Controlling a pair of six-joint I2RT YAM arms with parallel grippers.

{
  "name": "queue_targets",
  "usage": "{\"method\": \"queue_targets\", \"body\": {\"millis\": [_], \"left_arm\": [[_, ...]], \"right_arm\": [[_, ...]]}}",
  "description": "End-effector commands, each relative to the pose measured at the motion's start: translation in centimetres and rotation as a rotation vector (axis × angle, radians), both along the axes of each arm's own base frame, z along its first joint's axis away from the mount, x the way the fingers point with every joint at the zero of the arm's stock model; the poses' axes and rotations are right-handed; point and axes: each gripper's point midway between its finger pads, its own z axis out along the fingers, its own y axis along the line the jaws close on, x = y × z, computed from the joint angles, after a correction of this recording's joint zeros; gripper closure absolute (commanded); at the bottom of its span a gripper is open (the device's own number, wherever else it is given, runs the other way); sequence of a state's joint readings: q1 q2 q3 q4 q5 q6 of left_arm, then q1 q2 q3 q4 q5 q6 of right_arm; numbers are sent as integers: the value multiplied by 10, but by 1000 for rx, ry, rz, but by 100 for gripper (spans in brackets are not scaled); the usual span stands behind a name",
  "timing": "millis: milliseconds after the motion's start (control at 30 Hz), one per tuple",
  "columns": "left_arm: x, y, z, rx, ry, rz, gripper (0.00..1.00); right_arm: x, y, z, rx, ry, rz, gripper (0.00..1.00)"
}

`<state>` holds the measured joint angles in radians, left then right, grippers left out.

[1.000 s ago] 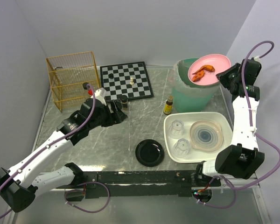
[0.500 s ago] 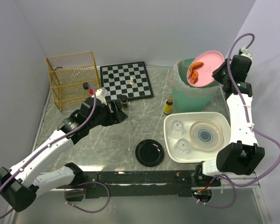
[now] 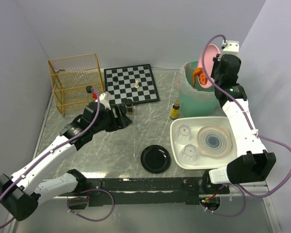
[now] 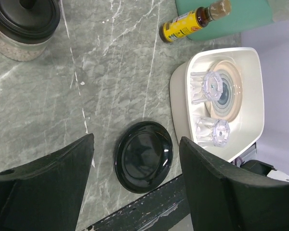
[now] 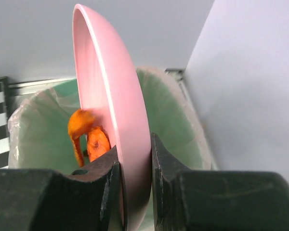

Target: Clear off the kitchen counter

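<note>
Kitchen counter (image 3: 150, 131): grey-green marble top, fills the whole workspace floor, both arm bases at its near edge. Back left, yellow wire basket (image 3: 72, 80). Back right, green bin (image 3: 196, 102) with a clear liner. Chessboard (image 3: 132, 83) at back centre, a few pieces on it. White tray (image 3: 208, 119) front right, holding a banded bowl (image 3: 214, 141) and two clear glasses (image 3: 184, 132). Pink plate (image 5: 111, 96) tipped almost on edge over the bin mouth; right gripper (image 5: 134, 159) clamped tight on its rim, one finger on each face. Black round dish (image 3: 155, 158) alone on the counter, just left of the tray. Left gripper (image 4: 135, 142) above the counter left of centre, jaws spread wide, nothing between them. Black-lidded jar (image 4: 24, 24) near it. Small yellow-label bottle (image 3: 175, 109) upright just in front of the bin. Orange scraps (image 5: 89, 134) against the plate's face, over the liner.
</note>
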<state>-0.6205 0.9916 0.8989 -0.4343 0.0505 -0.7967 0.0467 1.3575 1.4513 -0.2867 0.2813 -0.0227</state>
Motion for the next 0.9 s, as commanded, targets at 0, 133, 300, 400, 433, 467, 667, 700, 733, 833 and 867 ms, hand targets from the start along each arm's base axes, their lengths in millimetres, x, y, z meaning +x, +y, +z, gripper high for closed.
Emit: {"method": "queue_targets", "body": {"millis": [0,133,300,400,433,467,667,700,733,833,867], "left_arm": [[2,-4,8,-28,-37,-28,25],[2,-8,7,-34,-31,-37,25],[2,-6,6,-31,-29,-32,25],[1,-6,4,-29,-26,-32,25],[1,-6,3,-29,-22,-33,25],[1,-6,3,-30,-24,-33,25],[2,-8,3,-33,-22,-37,25],[2,-8,2,-33,-22,-38,26],[2,-8,2,-34,-21,-39,26],[2,-9,2,-37,-21,-43,26],[2,-10,2,-39,-22,-46,26]], "right_arm": [[-9,-1,65,-196,-167,-69,100],[-9,7,71,-269,-175,-102,100],[-9,10,74,-304,-174,-116,100],[-12,5,77,-320,-173,-163,100],[-13,3,77,-325,-168,-171,100],[-13,3,78,-334,-166,-176,100],[-30,1,83,-208,-167,-206,100],[-37,2,84,-162,-167,-194,100],[-45,9,87,-96,-184,-164,100],[-78,24,90,107,-231,-77,100],[-90,28,88,164,-238,-53,100]]}}
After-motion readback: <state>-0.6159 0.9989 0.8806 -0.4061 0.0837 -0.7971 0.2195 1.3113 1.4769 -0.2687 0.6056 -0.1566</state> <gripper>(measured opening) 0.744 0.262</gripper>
